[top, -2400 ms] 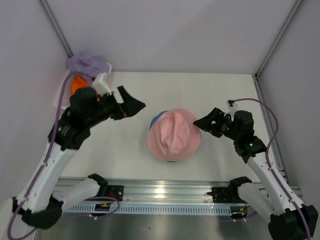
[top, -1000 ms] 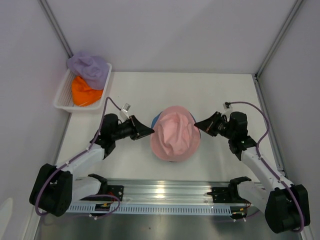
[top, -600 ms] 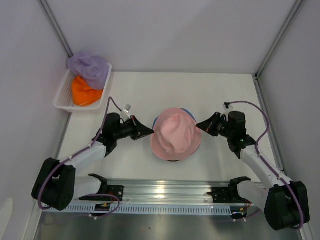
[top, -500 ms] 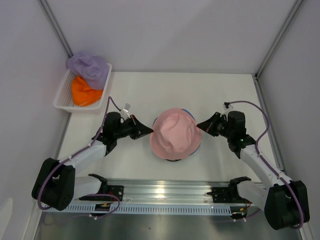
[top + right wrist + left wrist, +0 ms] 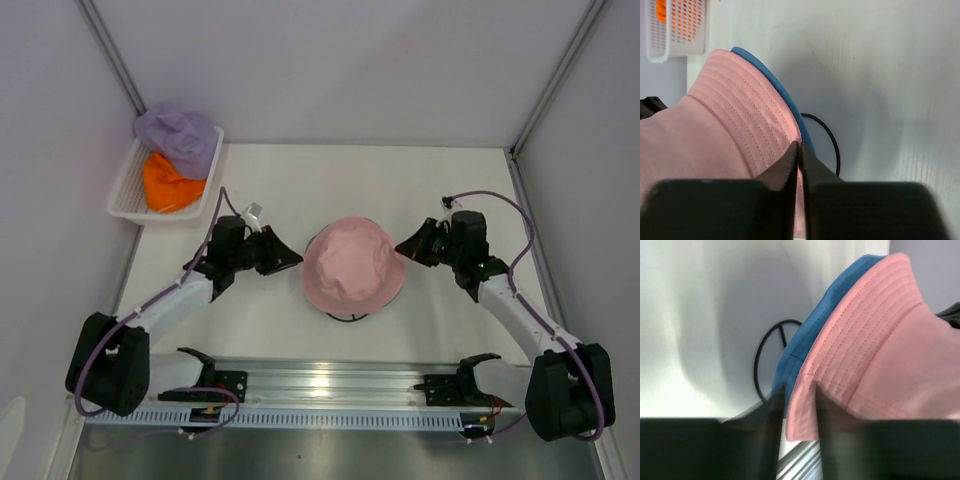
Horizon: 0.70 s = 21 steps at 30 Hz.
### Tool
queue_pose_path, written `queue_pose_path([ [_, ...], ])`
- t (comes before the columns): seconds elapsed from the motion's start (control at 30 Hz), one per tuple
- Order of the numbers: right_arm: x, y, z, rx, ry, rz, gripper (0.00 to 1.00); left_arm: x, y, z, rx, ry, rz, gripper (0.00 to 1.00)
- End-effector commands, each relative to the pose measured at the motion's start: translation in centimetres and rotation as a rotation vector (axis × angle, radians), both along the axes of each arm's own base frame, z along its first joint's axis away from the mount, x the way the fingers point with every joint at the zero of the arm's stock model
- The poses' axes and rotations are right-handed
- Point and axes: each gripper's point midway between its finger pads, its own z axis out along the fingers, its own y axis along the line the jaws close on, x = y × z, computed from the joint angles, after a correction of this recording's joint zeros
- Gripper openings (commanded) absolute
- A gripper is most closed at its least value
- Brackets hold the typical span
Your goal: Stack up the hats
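From above, the pink hat [image 5: 355,270] sits near the middle of the white surface [image 5: 400,190], somewhat toward the near edge. Its crown is rounded upward, and a bit of thin black wire stand [image 5: 345,317] shows under its near rim. The left claw [image 5: 293,262] reaches the hat's left brim and the right claw [image 5: 405,247] reaches its right brim. How far either one is open cannot be read from this height. At the far left corner, a white mesh basket [image 5: 122,200] holds the orange hat [image 5: 165,182], with the lavender hat [image 5: 178,133] heaped on the basket's far end.

In the left wrist view, the blue hat [image 5: 822,320] lies directly under the pink one, and its brim peeks out along the pink brim's edge. A loop of the wire stand shows on the surface beside them. The two blurred fingers stand a little apart with the pink brim's edge in the gap between them. I cannot tell whether they are pressing it.

In the right wrist view, the fingers are drawn almost together, leaving only a thin slit. The edge of the pink brim runs into that slit, pinched there. The blue brim shows as a narrow strip along the pink one, with the wire curving out below it. The basket sits in the upper left corner of this view, and orange shows through its mesh.
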Motion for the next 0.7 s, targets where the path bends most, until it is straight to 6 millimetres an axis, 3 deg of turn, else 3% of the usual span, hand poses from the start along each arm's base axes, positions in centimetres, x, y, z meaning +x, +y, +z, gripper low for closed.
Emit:
queue_pose_path([
  [0.0,1.0,-0.9,2.7,-0.079,-0.056,0.007,0.15,0.9,1.7,3.7,0.12,-0.12,0.012,0.4],
  [0.07,0.6,-1.2,3.8,-0.118,-0.051,0.028,0.39,0.8,2.2,6.1,0.16,-0.166,0.0,0.6],
  [0.1,1.2,-1.2,6.4,-0.123,-0.101,0.032,0.68,1.5,2.7,8.5,0.178,-0.218,0.032,0.8],
  [0.13,0.9,-1.8,6.6,-0.166,-0.087,0.029,0.82,1.5,3.5,10.2,0.21,-0.22,0.05,0.87],
  [0.17,0.9,-2.2,7.7,-0.184,-0.1,0.017,0.94,2.6,3.9,15.2,0.222,-0.326,0.076,0.99],
  [0.2,1.4,-2.6,10.3,-0.192,-0.154,-0.004,1.0,3.0,4.8,15.3,0.27,-0.311,0.102,0.99],
  [0.3,1.4,-4.4,13.2,-0.242,-0.197,-0.051,0.99,4.3,9.4,18.8,0.439,-0.33,0.249,1.0],
  [0.33,1.4,-5.2,15.0,-0.252,-0.224,-0.081,1.0,4.9,11.7,18.2,0.532,-0.292,0.325,0.99],
  [0.37,1.6,-6.2,15.6,-0.269,-0.235,-0.112,1.0,5.6,13.7,20.1,0.569,-0.325,0.388,1.0],
  [0.4,1.8,-7.0,16.6,-0.285,-0.249,-0.141,1.0,6.0,15.0,20.2,0.6,-0.315,0.424,1.0],
  [0.43,1.9,-7.5,17.0,-0.297,-0.262,-0.155,1.0,7.0,17.3,19.9,0.633,-0.29,0.48,1.0],
  [0.5,2.4,-8.6,17.5,-0.331,-0.295,-0.188,1.0,8.4,19.6,20.7,0.635,-0.292,0.547,0.99],
  [0.53,2.8,-9.3,17.2,-0.35,-0.294,-0.221,0.99,10.1,21.1,20.4,0.623,-0.282,0.578,0.99],
  [0.6,3.5,-9.7,17.2,-0.346,-0.304,-0.248,1.0,12.1,23.2,21.5,0.606,-0.297,0.636,1.0],
  [0.67,4.3,-9.7,16.3,-0.336,-0.288,-0.249,1.0,15.6,25.1,20.9,0.619,-0.277,0.678,0.99],
])
